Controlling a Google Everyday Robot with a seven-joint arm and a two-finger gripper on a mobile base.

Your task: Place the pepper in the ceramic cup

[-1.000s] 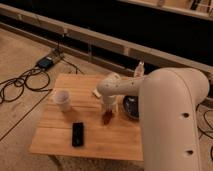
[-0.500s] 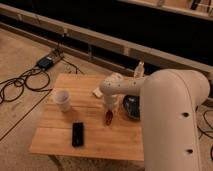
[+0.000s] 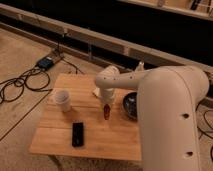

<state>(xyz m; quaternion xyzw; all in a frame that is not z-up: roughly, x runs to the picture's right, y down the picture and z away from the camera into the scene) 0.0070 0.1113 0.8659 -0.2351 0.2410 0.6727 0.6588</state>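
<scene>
Reddish-brown pepper point(image 3: 106, 114) held upright in the gripper point(image 3: 106, 106), over the middle of the wooden table point(image 3: 55, 135).
Gripper points straight down and is closed on the pepper's top end; pepper hangs directly below it, low end at or just above the tabletop, cannot tell which. White ceramic cup point(image 3: 62, 100) stands upright well off to the picture-left of the gripper, apart from it, near the table's left edge. Dark round bowl point(image 3: 131, 105) sits just beside the gripper on the other side, partly hidden by the big white arm point(image 3: 165, 110). Flat black device point(image 3: 78, 134) lies nearer the camera than the gripper and a bit left. Floor beyond the cup carries black cables point(image 3: 20, 82).
</scene>
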